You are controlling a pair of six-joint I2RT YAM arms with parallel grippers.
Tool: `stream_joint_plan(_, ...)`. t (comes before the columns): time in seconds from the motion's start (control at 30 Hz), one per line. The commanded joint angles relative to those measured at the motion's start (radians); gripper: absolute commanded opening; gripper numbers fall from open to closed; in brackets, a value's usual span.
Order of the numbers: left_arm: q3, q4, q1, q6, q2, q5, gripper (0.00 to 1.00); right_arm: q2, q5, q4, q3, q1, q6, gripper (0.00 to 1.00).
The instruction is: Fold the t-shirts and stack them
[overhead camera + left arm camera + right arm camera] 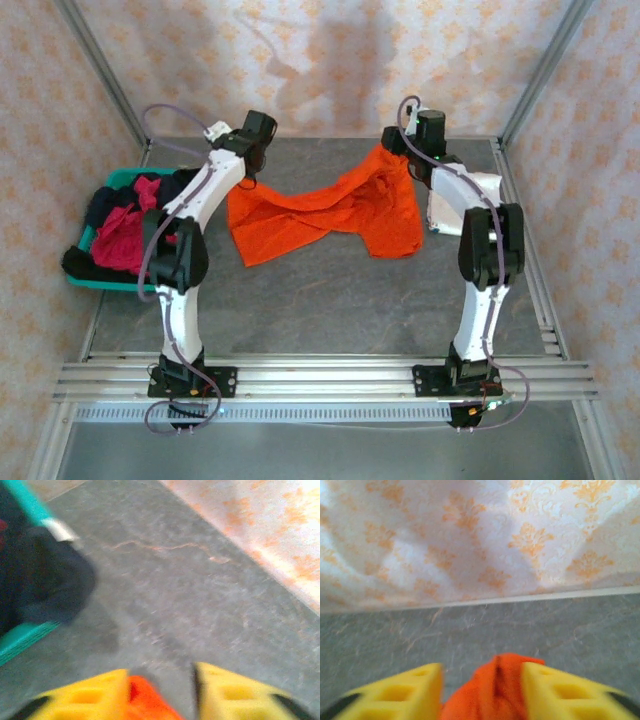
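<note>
Orange shirt [320, 215] strung across centre frame, long axis left to right, sagging to the table [330, 300]. Right gripper [481, 669] is opening at its upper-right corner; left gripper [160, 674] is open above the upper-left edge, view blurred. Other shirts [120, 245] in basket [100, 284], far left.

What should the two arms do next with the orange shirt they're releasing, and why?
Probably grasp it again, then move the grippers slightly apart to pull it taut. The left gripper and right gripper are both releasing the orange t-shirt, which sags, crumpled, between them over the table, so it would not lie flat.
</note>
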Motion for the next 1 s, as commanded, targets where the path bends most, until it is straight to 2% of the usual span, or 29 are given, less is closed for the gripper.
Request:
stream_joint_plan(0.0, 0.096, -0.112, 0.007, 0.044, 0.056, 0.062, 1.00, 0.016, 0.047, 0.066, 0.033, -0.009, 0.048, 0.99)
stream_joint_plan(0.13, -0.081, -0.013, -0.003, 0.025, -0.057, 0.069, 1.00, -0.074, 0.066, 0.070, -0.085, -0.010, 0.052, 0.99)
stream_joint_plan(0.27, -0.235, -0.031, -0.003, -0.051, -0.138, 0.062, 0.99, -0.196, 0.023, 0.079, -0.268, -0.009, 0.042, 0.99)
stream_joint_plan(0.4, -0.421, -0.018, -0.005, -0.158, -0.221, 0.097, 0.85, -0.317, -0.044, 0.058, -0.426, 0.003, 0.039, 1.00)
stream_joint_plan(0.5, -0.499, -0.010, -0.004, -0.197, -0.238, 0.123, 0.71, -0.394, -0.060, 0.025, -0.504, 0.031, 0.018, 1.00)
stream_joint_plan(0.6, -0.530, -0.005, -0.003, -0.216, -0.231, 0.142, 0.62, -0.454, -0.060, -0.006, -0.560, 0.057, 0.007, 1.00)
stream_joint_plan(0.8, -0.514, -0.001, -0.003, -0.229, -0.169, 0.176, 0.53, -0.537, -0.055, -0.037, -0.642, 0.088, 0.002, 1.00)
stream_joint_plan(0.97, -0.487, 0.001, 0.007, -0.224, -0.098, 0.188, 0.51, -0.581, -0.026, -0.057, -0.681, 0.087, -0.007, 1.00)
